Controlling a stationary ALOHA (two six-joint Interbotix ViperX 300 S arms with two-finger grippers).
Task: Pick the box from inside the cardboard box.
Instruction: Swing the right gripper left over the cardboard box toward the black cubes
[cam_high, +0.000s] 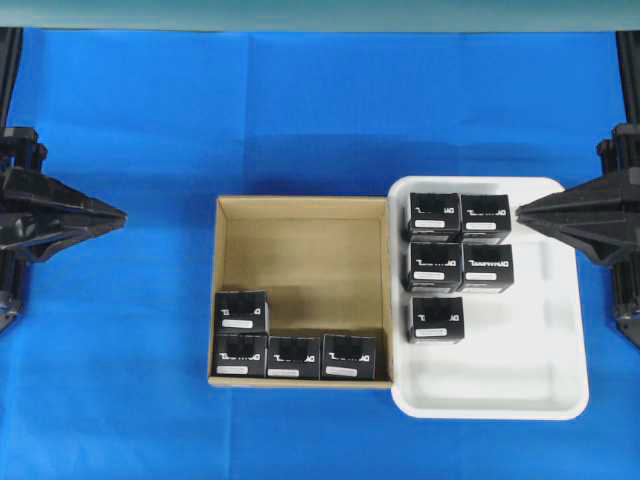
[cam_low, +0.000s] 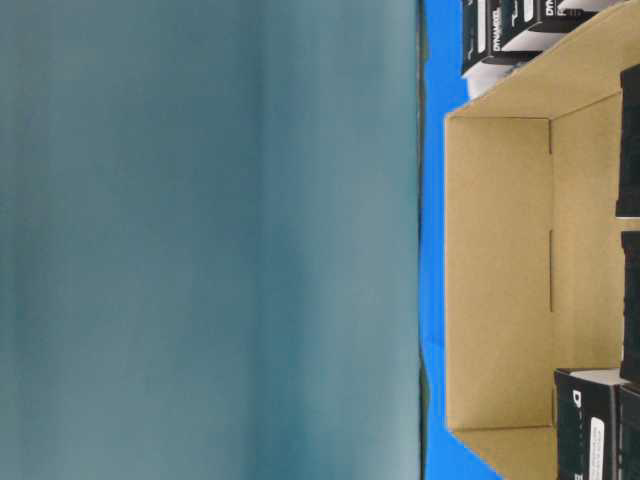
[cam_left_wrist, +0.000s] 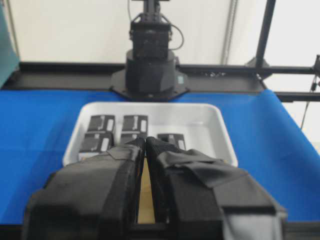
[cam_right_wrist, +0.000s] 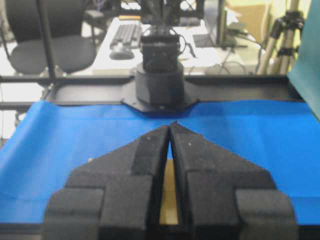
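The brown cardboard box lies mid-table, and several black boxes with white labels line its front and left wall. The table-level view shows its tan inner wall and several black boxes. My left gripper hovers far to the left of the carton, shut, with nothing in it. My right gripper sits at the right, level with the tray's far right edge, and is also shut and empty. In the wrist views the left gripper and the right gripper each have their fingertips together.
A white plastic tray touches the carton's right side and holds several more black boxes in its far half. From the left wrist, the tray lies ahead. Blue cloth covers the table, and the arm bases stand at both sides.
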